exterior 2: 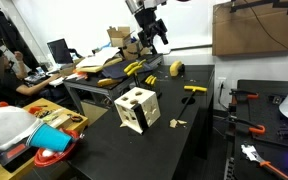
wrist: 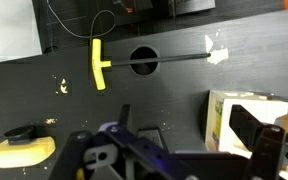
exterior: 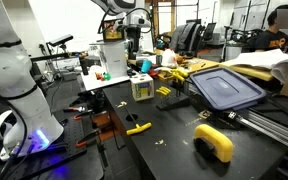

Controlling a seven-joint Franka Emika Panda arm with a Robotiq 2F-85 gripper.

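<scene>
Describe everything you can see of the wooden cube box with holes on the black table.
The wooden cube box is pale wood with a black strip on one side, with holes cut in its top and side faces showing a dark hollow inside. It stands upright on the black table, one corner turned toward the camera in an exterior view. Only the table touches it: a small wooden piece lies apart beside it, and the open gripper hangs above, clear of it.

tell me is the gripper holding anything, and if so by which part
Nothing is held. The gripper stands open above the table, clear of the yellow-handled tool and the wooden box below it.
</scene>
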